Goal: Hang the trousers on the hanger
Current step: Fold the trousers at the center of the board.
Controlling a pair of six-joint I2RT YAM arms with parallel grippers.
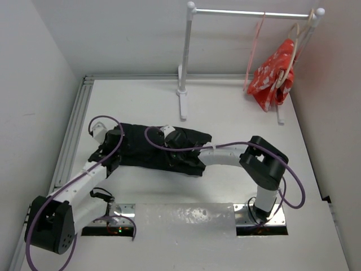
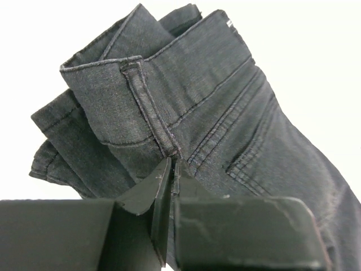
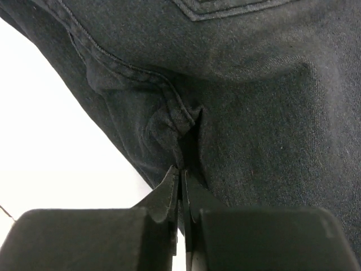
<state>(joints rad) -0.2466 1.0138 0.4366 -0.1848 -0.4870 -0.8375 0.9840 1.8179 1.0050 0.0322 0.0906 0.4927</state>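
Left fingers [image 2: 151, 193] and right fingers [image 3: 164, 196] each pinch the trousers [image 2: 214, 113] — soft charcoal denim, seamed.

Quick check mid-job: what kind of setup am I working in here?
Probably a lab test cell, not a home: a white table boxed in by plain white walls, with a small garment rail standing at the back.

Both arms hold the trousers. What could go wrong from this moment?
1. The left gripper and right gripper have their jaws shut on thin folds of the trousers; the fabric may slip out when lifted.
2. The hanger hangs close beside the red cloth; the trousers could snag it.
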